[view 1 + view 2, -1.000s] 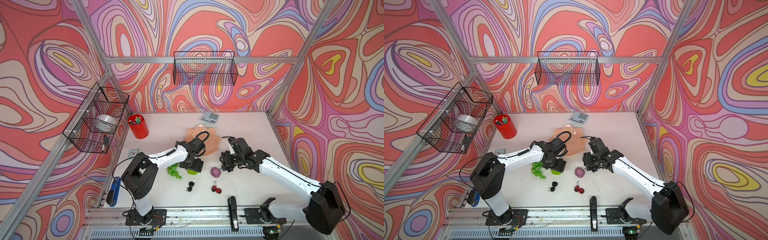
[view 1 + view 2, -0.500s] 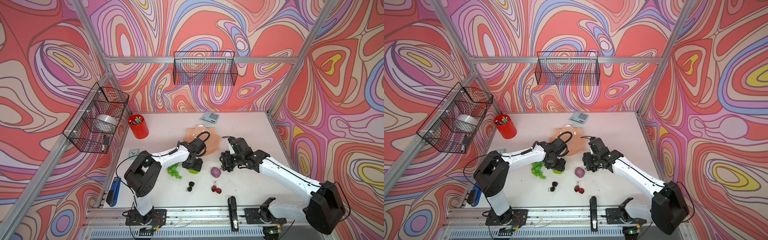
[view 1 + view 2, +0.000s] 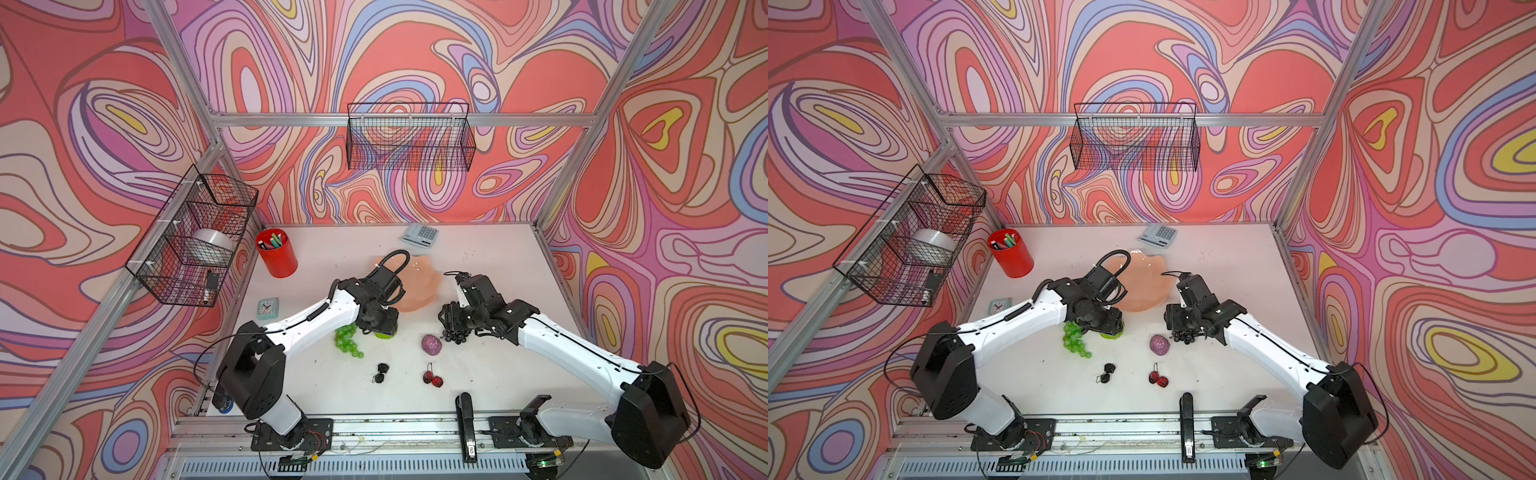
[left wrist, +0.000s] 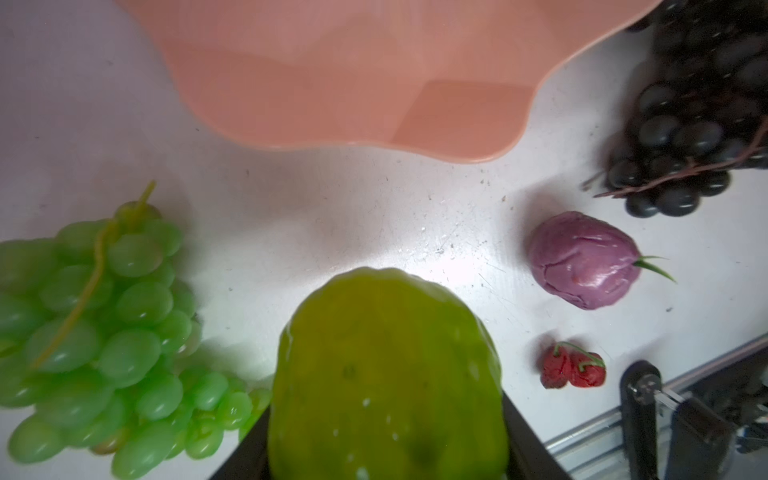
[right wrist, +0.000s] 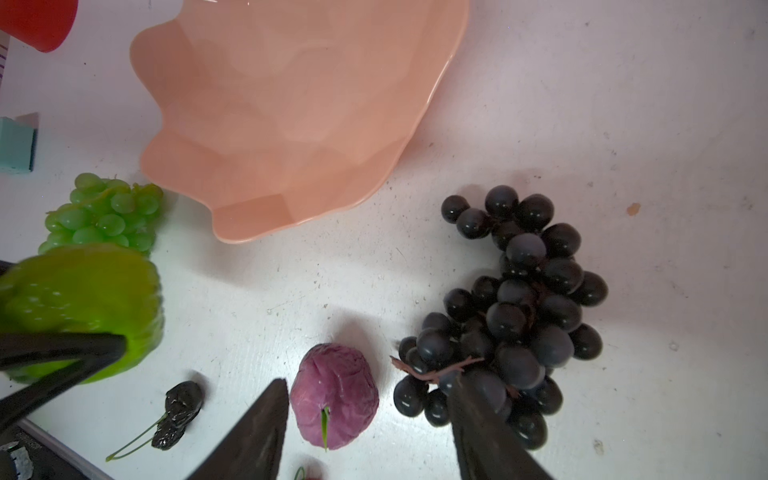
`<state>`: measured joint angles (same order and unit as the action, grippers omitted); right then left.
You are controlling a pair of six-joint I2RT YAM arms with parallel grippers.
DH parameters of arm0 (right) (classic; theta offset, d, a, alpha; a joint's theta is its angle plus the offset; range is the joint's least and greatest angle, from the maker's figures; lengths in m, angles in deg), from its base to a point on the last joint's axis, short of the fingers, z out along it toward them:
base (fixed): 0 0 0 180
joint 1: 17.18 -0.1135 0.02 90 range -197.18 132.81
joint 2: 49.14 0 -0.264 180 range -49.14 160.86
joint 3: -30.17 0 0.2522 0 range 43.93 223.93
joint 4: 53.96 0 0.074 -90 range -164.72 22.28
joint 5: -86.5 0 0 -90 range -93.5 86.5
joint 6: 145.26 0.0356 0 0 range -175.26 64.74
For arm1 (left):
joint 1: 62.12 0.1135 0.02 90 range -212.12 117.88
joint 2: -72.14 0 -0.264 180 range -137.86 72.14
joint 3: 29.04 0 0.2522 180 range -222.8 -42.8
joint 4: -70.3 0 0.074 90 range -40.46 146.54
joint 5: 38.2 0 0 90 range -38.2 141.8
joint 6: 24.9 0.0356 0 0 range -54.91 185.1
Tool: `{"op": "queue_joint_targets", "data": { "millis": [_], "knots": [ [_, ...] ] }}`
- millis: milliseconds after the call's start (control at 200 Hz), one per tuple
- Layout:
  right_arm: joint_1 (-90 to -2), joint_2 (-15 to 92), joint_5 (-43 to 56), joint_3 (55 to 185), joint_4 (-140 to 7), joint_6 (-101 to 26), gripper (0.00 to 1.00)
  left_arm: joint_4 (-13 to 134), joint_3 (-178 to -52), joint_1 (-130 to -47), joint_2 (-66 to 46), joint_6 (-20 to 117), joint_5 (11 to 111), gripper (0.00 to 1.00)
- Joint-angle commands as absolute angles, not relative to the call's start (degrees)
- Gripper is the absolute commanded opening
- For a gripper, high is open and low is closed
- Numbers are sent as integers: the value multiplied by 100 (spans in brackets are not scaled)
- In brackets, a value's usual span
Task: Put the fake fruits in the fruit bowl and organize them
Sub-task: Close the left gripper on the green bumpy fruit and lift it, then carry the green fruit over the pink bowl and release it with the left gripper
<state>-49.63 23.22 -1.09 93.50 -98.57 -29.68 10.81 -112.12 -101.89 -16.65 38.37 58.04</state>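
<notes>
**While the right gripper [image 5: 370, 379] hangs open, the left gripper [image 3: 383, 327] clamps the green ball [image 4: 386, 374]**

Since its dark fingers [image 4: 525, 446] sit against both sides of the green ball in the left wrist view, the left gripper has that fruit in its grip. Whether the ball rests on the table [image 3: 498, 266] or is just clear of it cannot be told. It is just in front of the near rim of the bowl [image 3: 419, 286]. The green grapes [image 3: 347, 340] lie on the table just beside it, to its left in both top views.

The bowl stands upright mid-table, between the two grippers, its inside bare peach-pink.

The right gripper is spread wide above the table. In the right wrist view the purple ball [image 5: 334, 401] lies between its fingers [image 5: 257, 436], close to one of them. The other finger crosses in front of the stem end of the dark grapes [image 5: 523, 299], and I cannot tell whether it touches them. That bunch lies on the table to the right of the bowl, just beside the purple ball.

Nearer the front edge, the black cherries [image 3: 381, 372] and red cherries [image 3: 432, 377] lie apart from each other, with the black pair on the left.
</notes>
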Motion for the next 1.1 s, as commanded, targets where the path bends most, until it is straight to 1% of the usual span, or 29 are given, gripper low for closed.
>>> {"op": "queue_joint_targets", "data": {
  "millis": [0,155,346,461,536,721,1097],
  "knots": [
    [-5006,2436,-109,9413,-9702,-3067,64,753,-11586,-9952,-1534,3963,5999,39],
    [-5006,2465,-100,9456,-9640,-3170,64,627,-12698,-9675,-2173,4162,6184,38],
    [-5014,2568,-22,9653,-9716,-3302,64,830,-14059,-9655,-3277,4409,5960,38],
    [-5127,2767,-42,9829,-9848,-3469,64,901,-14906,-9649,-4121,4470,5454,37],
    [-5272,2832,-120,9902,-9939,-3495,64,931,-15344,-9624,-4615,4509,5534,36],
    [-5485,2782,-185,9760,-9973,-3402,64,809,-16260,-9538,-5535,4508,5424,36],
    [-5582,2801,-138,9460,-9846,-3309,65,1082,-16390,-9354,-6139,4374,5531,36]
  ]
}}
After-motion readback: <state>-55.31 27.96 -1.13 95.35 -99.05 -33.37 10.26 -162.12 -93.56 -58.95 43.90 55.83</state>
